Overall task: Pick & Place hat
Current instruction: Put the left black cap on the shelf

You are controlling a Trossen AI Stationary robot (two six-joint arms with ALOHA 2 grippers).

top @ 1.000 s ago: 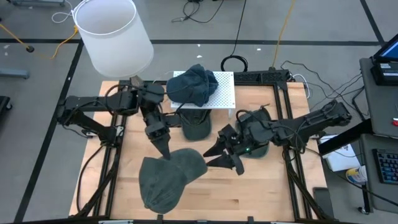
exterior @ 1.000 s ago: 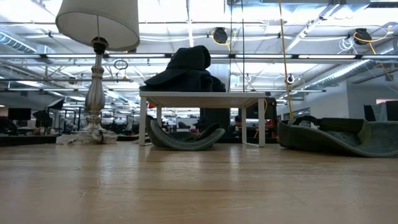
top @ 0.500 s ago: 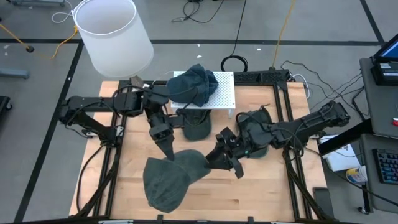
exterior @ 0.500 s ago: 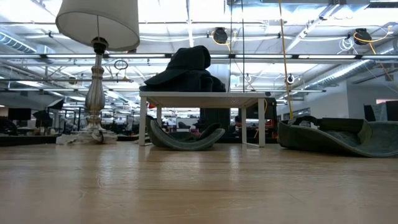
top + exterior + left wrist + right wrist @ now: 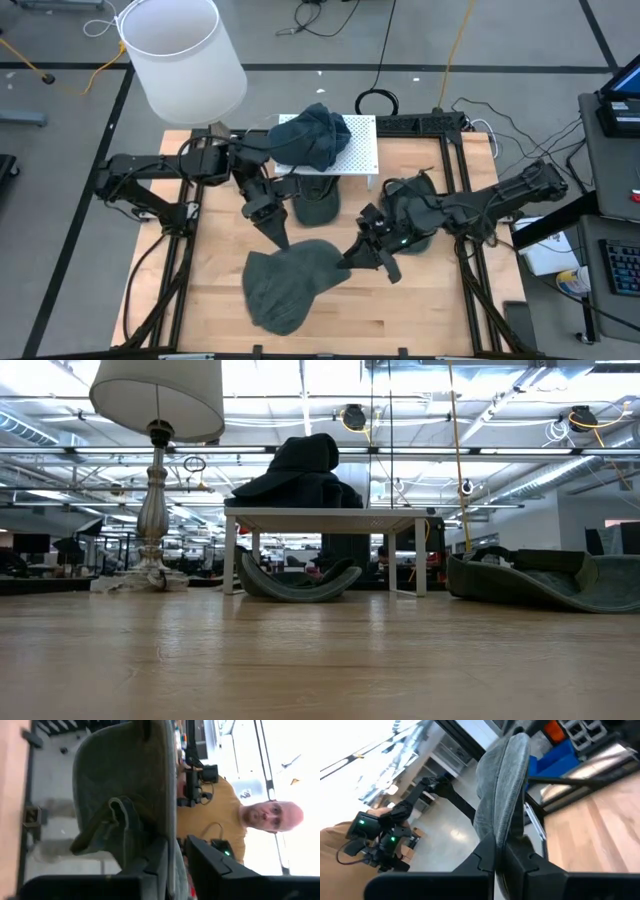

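Wooden table (image 5: 400, 300): right claw clamps grey hat, left claw (image 5: 277, 236) is letting go of it.

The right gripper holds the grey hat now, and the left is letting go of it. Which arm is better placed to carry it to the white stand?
Probably right. The left gripper is letting go of the grey hat on the edge nearer the white stand, though its arm already lies beside that stand. The right gripper holds the opposite edge, farther away.

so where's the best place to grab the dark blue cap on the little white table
Take the dark blue fabric cap by its raised crown, coming straight down from above. It sits bunched atop the small white perforated table, peak upward, with open space over it. The right claw is clamped on the grey hat, and the left claw is letting go of it.
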